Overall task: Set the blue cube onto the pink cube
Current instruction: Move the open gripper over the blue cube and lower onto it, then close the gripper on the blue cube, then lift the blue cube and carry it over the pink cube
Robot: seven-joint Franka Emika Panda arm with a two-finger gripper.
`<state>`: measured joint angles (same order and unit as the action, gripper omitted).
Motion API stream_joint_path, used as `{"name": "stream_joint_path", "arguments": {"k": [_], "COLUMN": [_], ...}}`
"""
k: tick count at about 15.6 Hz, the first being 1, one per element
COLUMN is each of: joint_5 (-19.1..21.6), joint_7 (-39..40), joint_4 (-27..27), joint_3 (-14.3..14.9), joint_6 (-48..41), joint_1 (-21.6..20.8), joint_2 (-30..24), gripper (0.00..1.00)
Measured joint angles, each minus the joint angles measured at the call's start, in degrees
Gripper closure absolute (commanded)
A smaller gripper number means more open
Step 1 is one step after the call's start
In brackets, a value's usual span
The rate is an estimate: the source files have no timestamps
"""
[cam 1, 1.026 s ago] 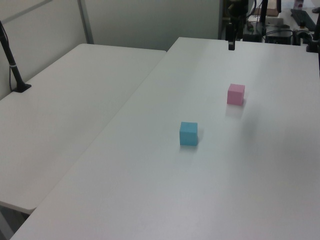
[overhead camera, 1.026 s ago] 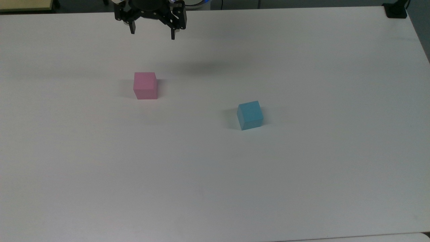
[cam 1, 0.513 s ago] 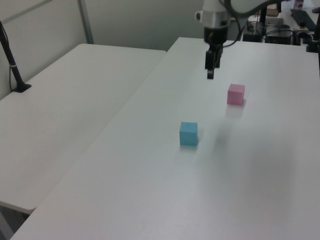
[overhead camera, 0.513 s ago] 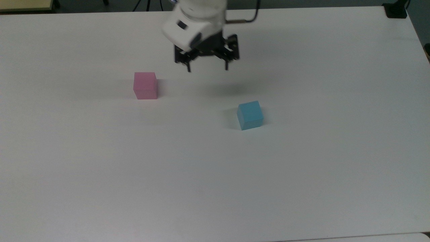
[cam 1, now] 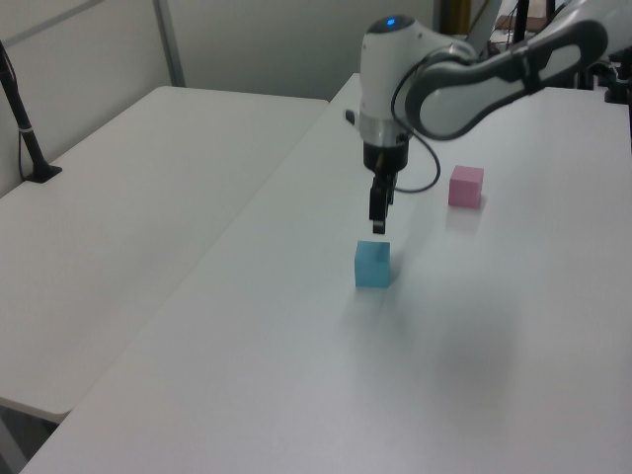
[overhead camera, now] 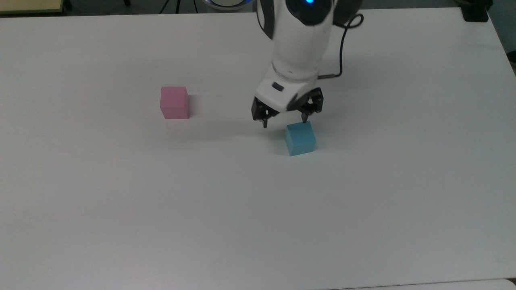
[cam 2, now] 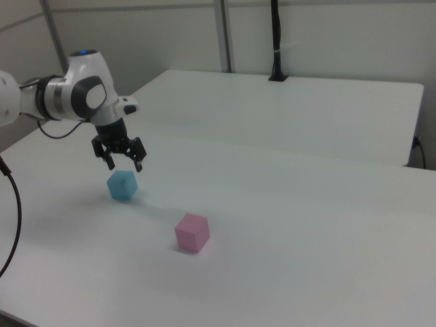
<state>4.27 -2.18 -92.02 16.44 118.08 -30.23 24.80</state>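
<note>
My jaws hang spread wide just above the blue cube, holding nothing.

My gripper [overhead camera: 284, 121] points down with its two fingertips [overhead camera: 265, 123] set farther apart than the cube is wide, neither one touching it. The blue cube [overhead camera: 300, 138] sits on the white surface [overhead camera: 258, 209] directly beneath. The pink cube [overhead camera: 174, 102] rests well apart from it, toward the top view's left, also on the surface.

A lab — bare white tables [cam 2: 306, 116], robot arm [cam 1: 464, 84], partition walls.
</note>
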Motion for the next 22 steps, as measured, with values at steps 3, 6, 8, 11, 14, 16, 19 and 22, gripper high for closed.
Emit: {"name": "stream_joint_path", "arguments": {"k": [3, 6, 8, 11, 14, 16, 19, 22], "joint_5": [0.0, 0.0, 0.0, 0.0, 0.0, 0.0, 0.0, 0.0], "joint_7": [0.0, -1.0, -1.7, -1.9, -1.9, -1.9, -2.3, -1.5], "joint_4": [0.4, 0.5, 0.5, 0.5, 0.6, 1.5, 2.4, 1.9], "joint_3": [0.6, 0.8, 0.8, 0.8, 0.8, 0.8, 1.7, 2.2], "joint_6": [0.4, 3.0, 3.8, 4.1, 4.2, 4.2, 3.5, -4.4], "joint_1": [-2.3, -3.4, -3.8, -3.9, -4.0, -4.1, -3.7, 0.0], "joint_2": [2.4, 3.6, 4.5, 6.3, 7.1, 7.0, 4.0, -3.7], "gripper": [0.0, 0.0, 0.0, 0.4, 0.85, 0.85, 0.84, 0.84]}}
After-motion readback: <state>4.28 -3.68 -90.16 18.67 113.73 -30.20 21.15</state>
